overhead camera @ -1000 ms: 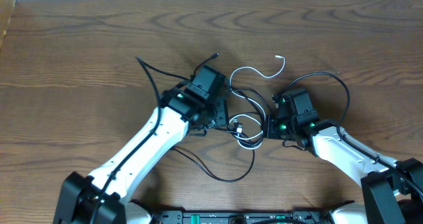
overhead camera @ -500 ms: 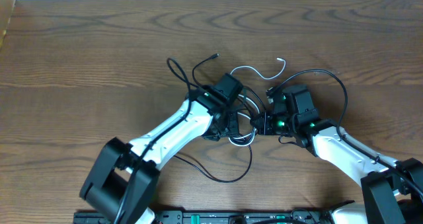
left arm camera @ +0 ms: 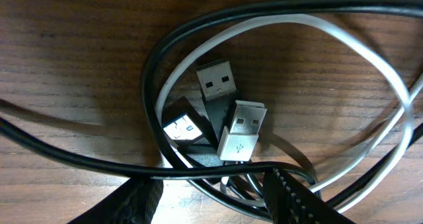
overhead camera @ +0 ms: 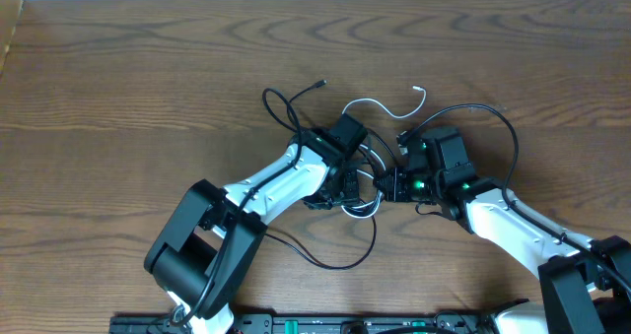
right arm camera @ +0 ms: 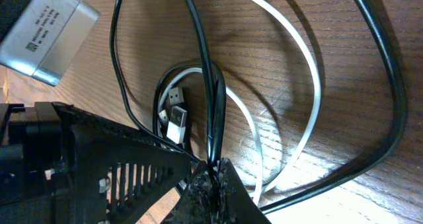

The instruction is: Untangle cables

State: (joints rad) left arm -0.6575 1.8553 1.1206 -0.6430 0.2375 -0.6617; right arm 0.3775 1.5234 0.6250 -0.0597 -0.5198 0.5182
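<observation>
While clamping thin black cord [right arm camera: 206, 85] in right gripper [right arm camera: 210, 174], hovering spread-jawed left gripper [left arm camera: 211, 187] just behind bunched silver-tipped USB plugs [left arm camera: 231, 128], axes running straight ahead.

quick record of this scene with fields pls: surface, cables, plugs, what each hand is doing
surface: wooden table
cables: one white cable and several black cables, tangled mid-table
plugs: one white plug and two black plugs, bunched together inside the loops
left hand: open, over the plugs, gripping nothing
right hand: shut on a black cable
task state: not yet untangled
</observation>
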